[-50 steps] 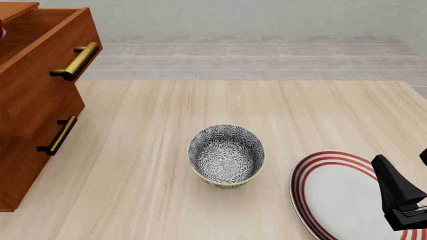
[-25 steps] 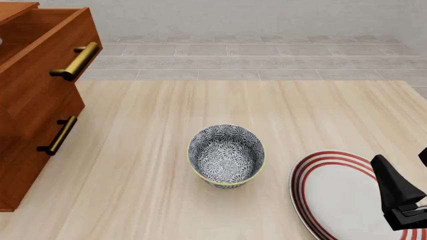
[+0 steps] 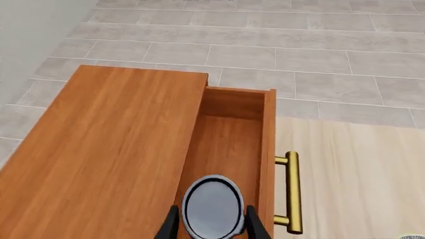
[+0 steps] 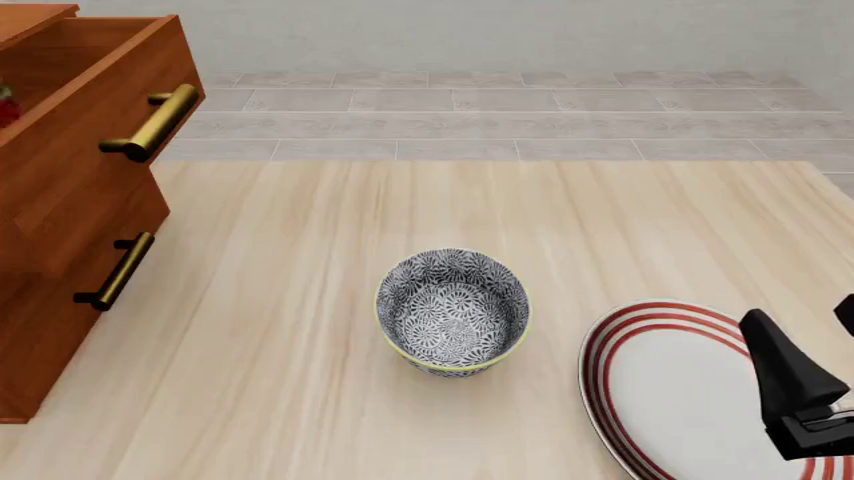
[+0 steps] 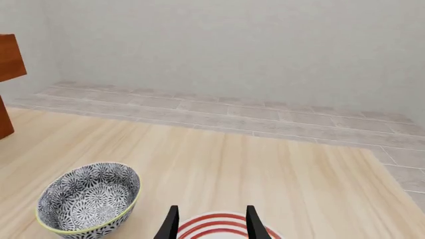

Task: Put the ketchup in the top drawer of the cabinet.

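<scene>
Since half a second ago a sliver of red, the ketchup point(image 4: 7, 105), has appeared at the far left inside the open top drawer point(image 4: 94, 110) of the cabinet point(image 4: 60, 260); I judge it has been released. The left gripper point(image 3: 213, 225) is open around its dark grey round top. The right gripper point(image 5: 210, 224) hangs open over the striped plate point(image 4: 667, 390).

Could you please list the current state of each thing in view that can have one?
top drawer: pulled open
ketchup: upright, let go, in the open drawer
left gripper: open around the ketchup
right gripper: open, empty, above the plate
bowl: upright, empty
second drawer: closed
</scene>
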Robot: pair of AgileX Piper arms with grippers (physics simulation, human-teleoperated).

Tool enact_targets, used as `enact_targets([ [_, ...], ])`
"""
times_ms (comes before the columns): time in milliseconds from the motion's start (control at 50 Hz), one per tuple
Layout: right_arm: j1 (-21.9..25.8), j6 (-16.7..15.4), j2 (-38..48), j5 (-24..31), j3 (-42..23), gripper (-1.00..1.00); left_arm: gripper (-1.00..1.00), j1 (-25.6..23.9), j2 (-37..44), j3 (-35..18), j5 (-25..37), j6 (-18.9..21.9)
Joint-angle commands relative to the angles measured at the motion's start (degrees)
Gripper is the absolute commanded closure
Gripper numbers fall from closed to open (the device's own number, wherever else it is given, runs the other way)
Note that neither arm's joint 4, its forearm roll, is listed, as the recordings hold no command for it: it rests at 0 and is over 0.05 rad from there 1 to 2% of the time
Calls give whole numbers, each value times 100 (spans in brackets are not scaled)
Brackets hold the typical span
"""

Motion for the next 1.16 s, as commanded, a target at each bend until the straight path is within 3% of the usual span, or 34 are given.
enact_targets([
  [20, 9, 1, 44, -24, 1, -100, -100, -24, -12, -97, 61, 109],
  [380, 24, -2, 93, -51, 1, -100, -100, -204, -251, -84, 150, 128],
  [580, 25, -3, 98, -54, 1, -100, -100, -452, -743, -729, 790, 275],
  [640, 27, -1, 102, -56, 2, -100, -100, -644, -883, -928, 1060, 58],
  [680, 30, -3, 95, -53, 1, -100, -100, -677, -1058, -878, 1109, 399],
  [900, 39, -4, 84, -46, 1, -100, -100, -1090, -1626, -1126, 1733, 453],
  [960, 43, -3, 84, -46, 1, -100, -100, -1351, -1842, -1061, 1934, 663],
  [1160, 71, -11, 126, -70, 2, -100, -100, -1658, -2136, -1539, 2456, 807],
])
